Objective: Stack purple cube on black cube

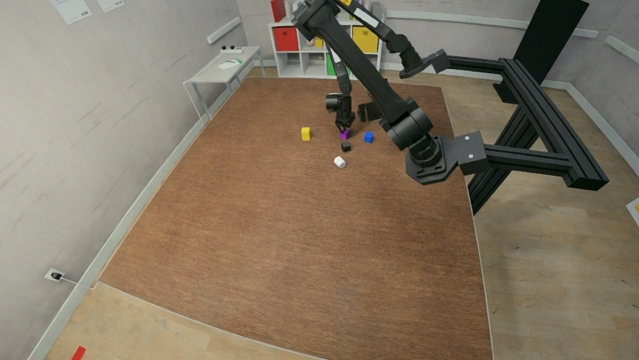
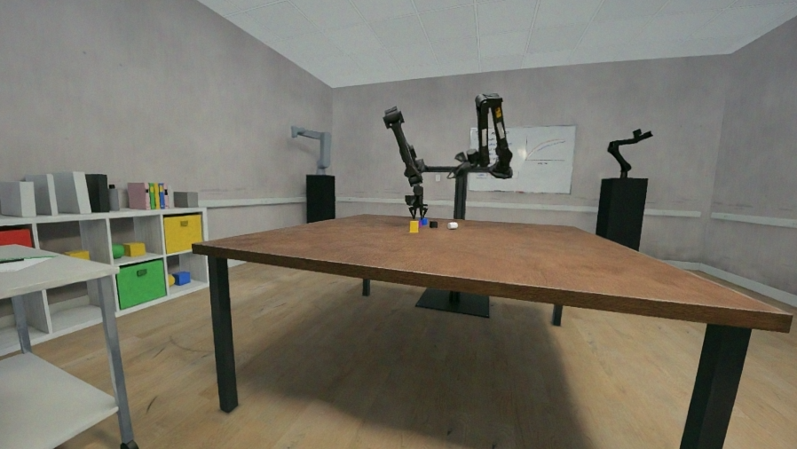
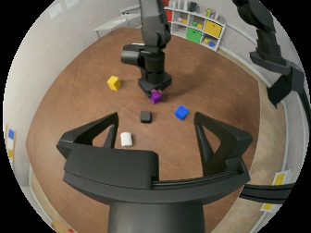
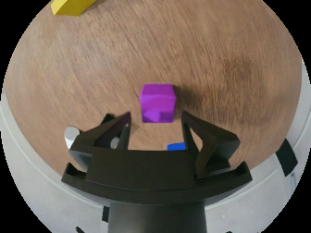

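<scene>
The purple cube [image 1: 344,134] [image 3: 155,97] [image 4: 157,104] sits on the brown table beneath my right gripper. The black cube [image 1: 346,146] [image 2: 433,224] [image 3: 145,116] sits on the table a short way from it, with nothing on top; in the right wrist view a finger mostly hides it. My right gripper [image 2: 418,217] [image 4: 155,116] points down, partly open, its fingers on either side of the purple cube in the right wrist view without gripping it. My left gripper [image 3: 156,115] is wide open and empty, high above the table and away from the cubes.
A blue cube [image 1: 368,136] [image 3: 181,112] [image 4: 176,146] lies close to the purple cube. A yellow block [image 1: 305,134] [image 2: 414,226] [image 3: 114,83] stands on the other side. A white cylinder [image 1: 339,162] [image 2: 452,225] [image 3: 126,139] lies near the black cube.
</scene>
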`<action>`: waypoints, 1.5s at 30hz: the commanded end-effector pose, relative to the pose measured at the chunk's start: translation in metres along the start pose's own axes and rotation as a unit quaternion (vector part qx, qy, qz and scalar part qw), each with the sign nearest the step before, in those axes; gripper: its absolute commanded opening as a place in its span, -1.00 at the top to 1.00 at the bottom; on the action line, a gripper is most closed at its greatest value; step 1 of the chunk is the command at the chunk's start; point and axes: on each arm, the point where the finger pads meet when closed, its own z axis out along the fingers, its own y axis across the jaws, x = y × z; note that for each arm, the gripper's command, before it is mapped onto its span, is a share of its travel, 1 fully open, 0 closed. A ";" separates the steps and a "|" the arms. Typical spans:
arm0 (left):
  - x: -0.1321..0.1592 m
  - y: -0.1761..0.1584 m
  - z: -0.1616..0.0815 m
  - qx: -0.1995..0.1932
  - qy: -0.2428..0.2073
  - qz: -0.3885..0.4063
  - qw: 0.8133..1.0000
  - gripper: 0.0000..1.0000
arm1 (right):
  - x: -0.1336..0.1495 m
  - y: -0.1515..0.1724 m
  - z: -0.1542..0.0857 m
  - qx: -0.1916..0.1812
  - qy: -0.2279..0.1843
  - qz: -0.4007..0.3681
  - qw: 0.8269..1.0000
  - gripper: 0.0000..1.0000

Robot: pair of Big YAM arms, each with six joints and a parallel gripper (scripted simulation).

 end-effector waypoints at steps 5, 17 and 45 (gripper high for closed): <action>-0.004 0.004 0.000 -0.007 -0.008 -0.008 1.000 -1.00 | 0.001 -0.010 0.018 0.007 0.002 0.003 1.000 -0.28; -0.004 0.004 0.000 -0.007 -0.008 -0.008 1.000 -1.00 | 0.001 -0.010 0.033 0.007 0.002 0.003 1.000 -0.28; -0.004 0.004 0.000 -0.007 -0.008 -0.008 1.000 -1.00 | 0.000 -0.003 0.033 0.006 0.004 0.004 1.000 0.19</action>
